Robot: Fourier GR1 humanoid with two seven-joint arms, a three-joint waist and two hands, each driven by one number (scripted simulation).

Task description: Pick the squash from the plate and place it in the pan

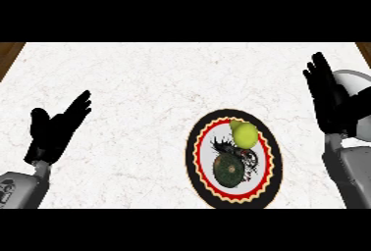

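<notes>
White marbled tabletop (145,73) carries a round plate (200,171) with a red, scalloped border, lying to the left of the right hand (322,93) and nearer the robot than its fingertips. On it sit three things — a dark green, ribbed squash (229,170) at the near side, a yellow-green round fruit (245,134) just beyond it, close enough that they may touch, and a dark, spiky thing beside them. The right hand is released, fingers straight and pointing away, holding nothing. Behind it, partly hidden by it, shows a grey and white rounded shape (353,81) (probably the pan, though I cannot be sure). The left hand (54,130) rests open well away to the left of the plate.

Nothing is picked yet. My worry is the neighbour: a reach coming in over the plate could knock or close on the yellow fruit instead, since the squash lies behind it from the pan's side.
</notes>
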